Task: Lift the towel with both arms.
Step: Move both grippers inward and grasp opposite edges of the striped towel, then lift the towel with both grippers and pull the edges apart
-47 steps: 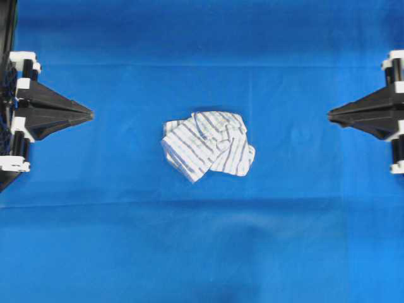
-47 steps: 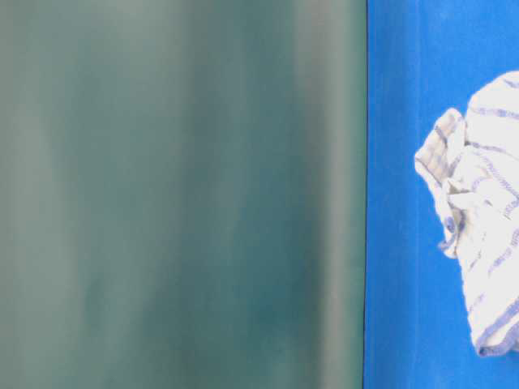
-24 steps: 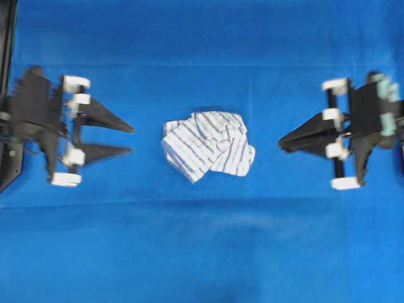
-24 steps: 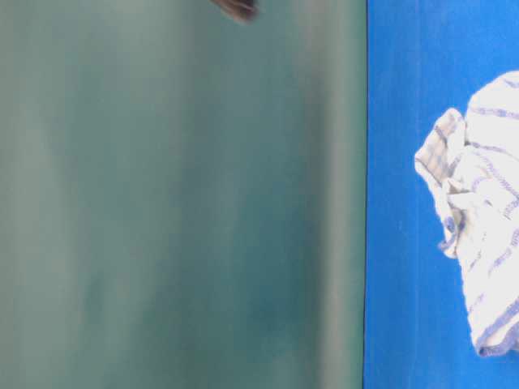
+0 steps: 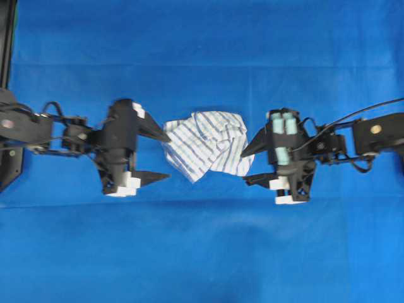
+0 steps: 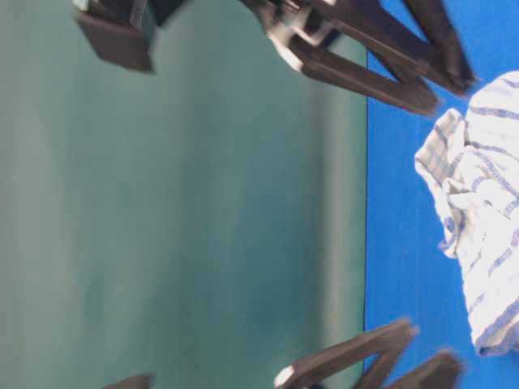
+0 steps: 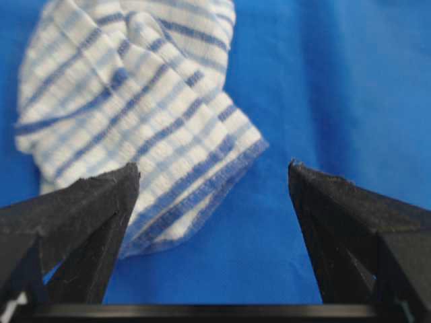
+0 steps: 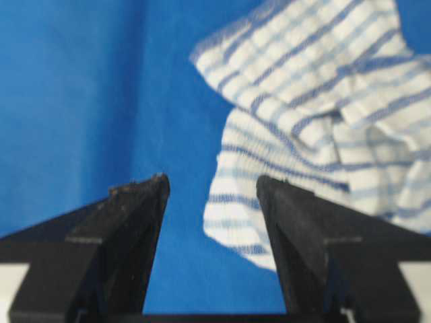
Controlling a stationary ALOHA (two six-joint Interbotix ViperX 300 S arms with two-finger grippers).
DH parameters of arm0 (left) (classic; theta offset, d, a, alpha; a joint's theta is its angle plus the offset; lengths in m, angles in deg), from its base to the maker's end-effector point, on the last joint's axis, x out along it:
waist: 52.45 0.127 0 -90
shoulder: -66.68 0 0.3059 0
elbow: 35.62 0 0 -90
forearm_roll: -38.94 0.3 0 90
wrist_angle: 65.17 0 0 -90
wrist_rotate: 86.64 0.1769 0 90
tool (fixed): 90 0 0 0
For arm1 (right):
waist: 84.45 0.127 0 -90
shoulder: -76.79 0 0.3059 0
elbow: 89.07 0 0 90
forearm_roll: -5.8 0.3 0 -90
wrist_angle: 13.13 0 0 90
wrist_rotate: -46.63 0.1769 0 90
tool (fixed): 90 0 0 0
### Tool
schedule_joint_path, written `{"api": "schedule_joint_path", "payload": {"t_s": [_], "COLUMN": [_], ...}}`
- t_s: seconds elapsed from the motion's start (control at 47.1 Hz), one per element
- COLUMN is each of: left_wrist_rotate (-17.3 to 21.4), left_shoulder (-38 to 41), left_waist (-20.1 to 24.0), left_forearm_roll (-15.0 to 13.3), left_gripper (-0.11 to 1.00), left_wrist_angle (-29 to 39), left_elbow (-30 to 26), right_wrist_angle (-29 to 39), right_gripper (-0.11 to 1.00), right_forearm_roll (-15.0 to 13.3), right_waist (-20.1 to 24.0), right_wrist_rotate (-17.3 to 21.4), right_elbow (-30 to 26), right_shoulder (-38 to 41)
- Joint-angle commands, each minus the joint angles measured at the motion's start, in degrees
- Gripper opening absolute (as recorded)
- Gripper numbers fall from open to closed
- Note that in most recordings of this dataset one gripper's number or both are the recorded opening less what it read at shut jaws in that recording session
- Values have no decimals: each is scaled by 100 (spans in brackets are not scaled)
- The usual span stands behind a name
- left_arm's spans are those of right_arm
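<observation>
The towel, white with thin blue stripes, lies crumpled on the blue sheet at mid-table. My left gripper is open at the towel's left edge, its far finger just touching or overlapping that edge. In the left wrist view the towel has a hemmed corner between the open fingers of the left gripper, close to the left finger. My right gripper, with teal pads, is open at the towel's right edge. In the right wrist view the towel reaches between the fingers of the right gripper. Neither gripper holds anything.
A large plain blue sheet covers the table. In the table-level view the towel is at the right, black fingers enter at top and bottom, and a green wall fills the left.
Both arms have moved in from the table's sides to the towel's two edges, and both grippers have opened. The towel has not moved.
</observation>
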Motion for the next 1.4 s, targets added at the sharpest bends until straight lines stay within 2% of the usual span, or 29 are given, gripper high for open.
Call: {"api": "schedule_joint_path", "payload": {"t_s": [0.0,0.276,0.467,0.594,0.679,0.764,0.849,0.891,0.934,1.146,1.379], "left_wrist_rotate": [9,9,26,44,35,35,44,53,70,0,-9], "left_shoulder": [299,1081,1406,1433,1450,1450,1441,1433,1433,1169,141], "left_waist": [-18,-26,-18,26,88,176,255,290,308,308,211], "left_forearm_roll": [0,-9,-9,-35,-35,-44,-35,-35,-44,-35,-44], "left_gripper": [87,87,87,82,71,49,24,13,7,7,7], "left_wrist_angle": [-229,-457,-404,-193,-18,149,202,220,229,387,1204], "left_elbow": [-149,-360,-519,-580,-615,-633,-633,-633,-642,-642,-747], "right_wrist_angle": [-53,-132,-132,-132,-114,-97,-97,-88,-88,-105,132], "right_gripper": [61,61,61,59,51,31,5,0,0,0,0], "right_forearm_roll": [18,35,44,44,44,44,44,44,35,44,44], "right_waist": [9,0,-44,-88,-114,-149,-167,-176,-176,-176,-176], "right_wrist_rotate": [0,9,9,18,9,9,9,9,9,26,141], "right_elbow": [-185,-413,-457,-457,-457,-457,-448,-448,-457,-475,-519], "right_shoulder": [193,870,976,976,976,976,976,967,976,870,193]}}
